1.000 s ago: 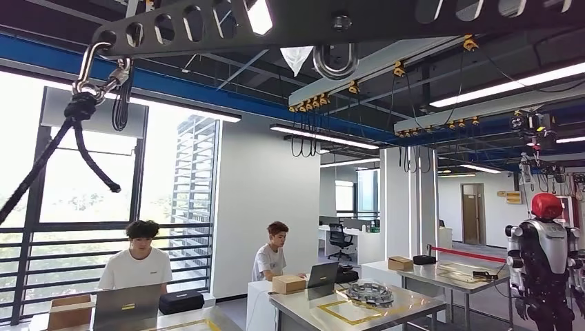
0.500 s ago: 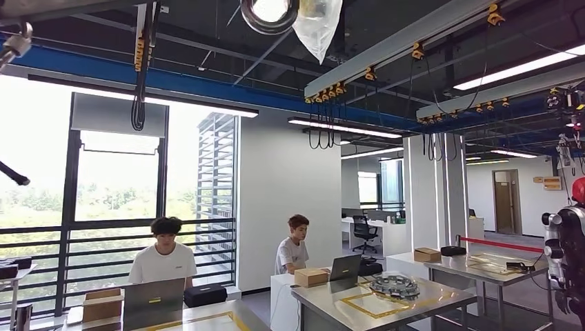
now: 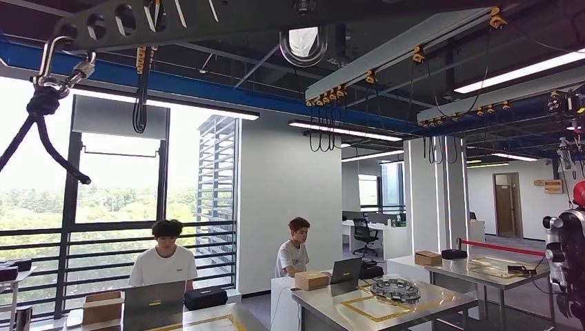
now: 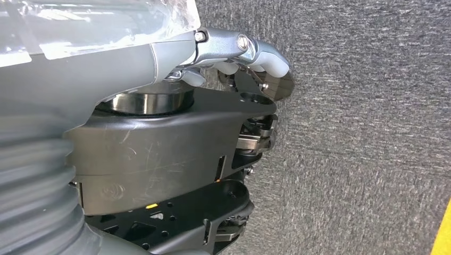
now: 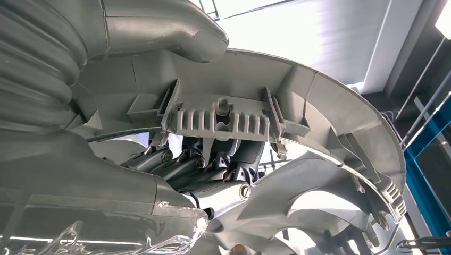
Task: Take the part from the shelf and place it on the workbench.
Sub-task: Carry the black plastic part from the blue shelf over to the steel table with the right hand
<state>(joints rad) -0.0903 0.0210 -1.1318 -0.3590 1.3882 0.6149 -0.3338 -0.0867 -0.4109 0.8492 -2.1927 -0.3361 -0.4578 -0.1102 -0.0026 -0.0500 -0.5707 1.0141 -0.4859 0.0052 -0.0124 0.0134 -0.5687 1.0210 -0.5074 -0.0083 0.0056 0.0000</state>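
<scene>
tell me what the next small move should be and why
Probably keep walking toward the steel workbench ahead with the part held firm. In the right wrist view the right hand has its fingers hooked on the grey ribbed part, and the head view shows that bench across the room, a ring-shaped part already on it. The left hand hangs over grey carpet.

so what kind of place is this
Likely a robotics test lab in an open office: steel workbenches, an overhead rail with hanging cables, another humanoid robot, and people at laptops.
</scene>
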